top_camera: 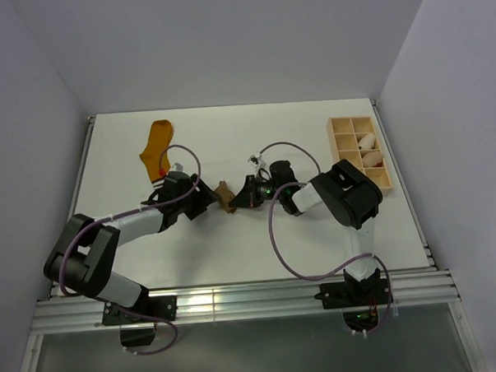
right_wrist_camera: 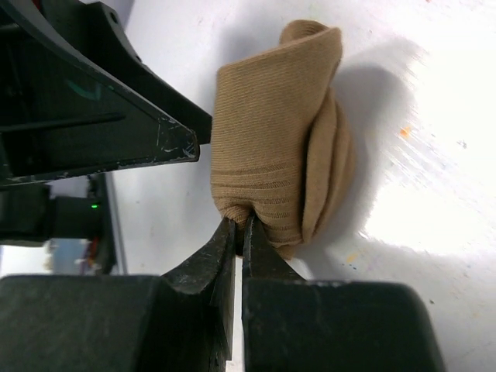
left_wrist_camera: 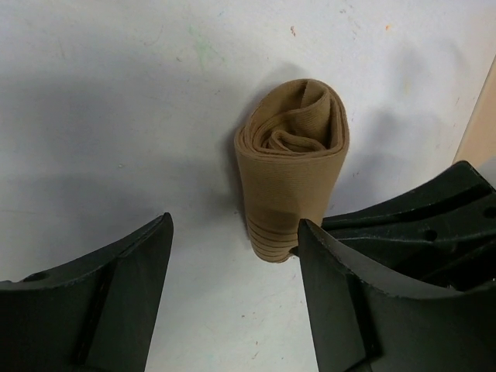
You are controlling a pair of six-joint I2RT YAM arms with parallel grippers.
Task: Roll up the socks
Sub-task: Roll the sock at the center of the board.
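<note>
I have the tan-brown ribbed fabric sock (left_wrist_camera: 293,178) wound into a tight roll on the white table (top_camera: 229,137), well to the left of the light wooden compartment tray (top_camera: 331,145). My right gripper (right_wrist_camera: 239,229) is clenched on a fold at the roll's banded end, I judge to stop it springing loose. My left gripper (left_wrist_camera: 232,232) stands released, jaws apart on either side of that end, probably placed to tuck it. The mustard-orange fabric sock (top_camera: 157,147) lies flat, farther left of the tray, not yet rolled.
</note>
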